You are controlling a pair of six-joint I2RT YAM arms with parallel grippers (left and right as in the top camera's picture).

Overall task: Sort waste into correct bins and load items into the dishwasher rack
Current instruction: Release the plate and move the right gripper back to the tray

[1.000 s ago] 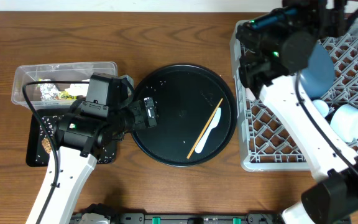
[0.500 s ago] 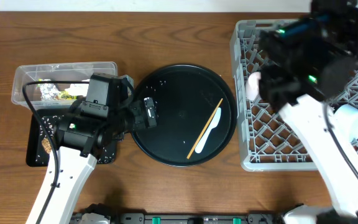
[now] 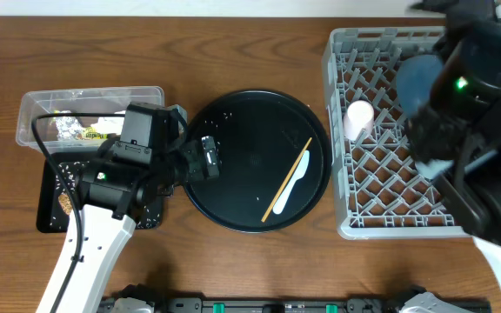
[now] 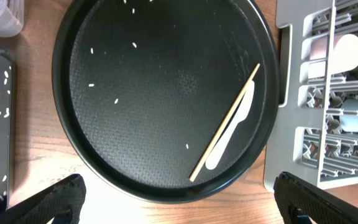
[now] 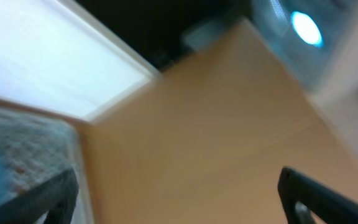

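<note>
The dishwasher rack [image 3: 381, 228] already holds the dark blue dish [image 3: 414, 76] and pink cup [image 3: 358, 117]. On the round black tray [image 3: 233, 122], the wooden chopstick [image 3: 287, 179], white plastic knife [image 3: 294, 187] and rice grains [image 4: 92, 86] are not yet dealt with. The snack wrapper [image 3: 81, 132] sits in the clear tub [image 3: 37, 109]. The left gripper [image 4: 179, 205] and right gripper [image 5: 179, 199] both gape wide, empty.

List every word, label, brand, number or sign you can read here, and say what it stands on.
No text can be read in any view.
The crinkled yellow-silver snack wrapper in the clear plastic rectangular tub may carry print, but it is too small to read.
The right wrist view is too blurred to show any lettering.
</note>
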